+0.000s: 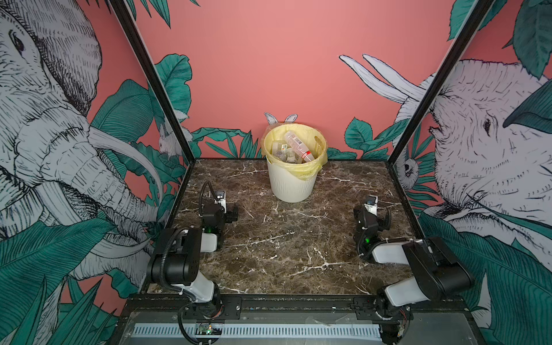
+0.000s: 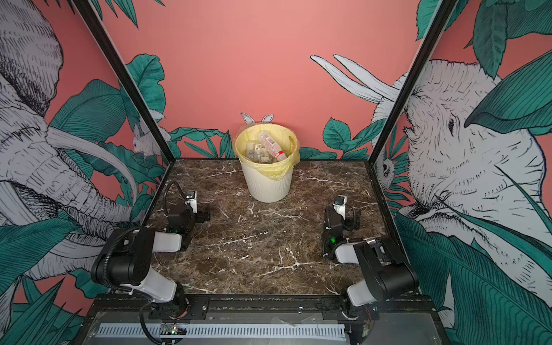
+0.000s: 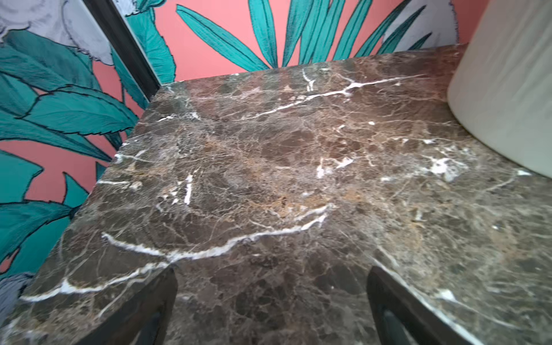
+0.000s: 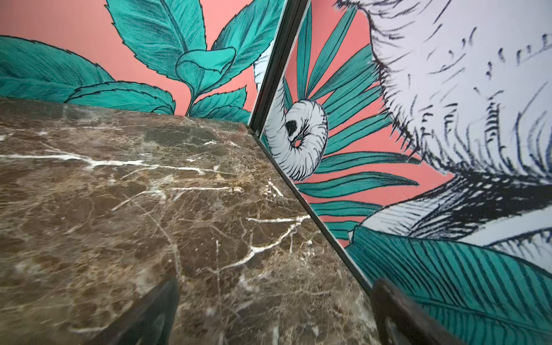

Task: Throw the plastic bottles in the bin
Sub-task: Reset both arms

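The bin, cream-white and ribbed with a yellow bag liner, stands at the back middle of the table. Several plastic bottles lie inside it, and a clear one with a red band leans on top. No bottle shows on the table. My left gripper rests low at the table's left, open over bare marble, with the bin's wall off to one side. My right gripper sits low at the right, also open with nothing between its fingers.
The dark marble table is closed in by mural walls at the left, right and back, with black frame posts at the back corners. Both arms are folded near the front corners, on a black rail.
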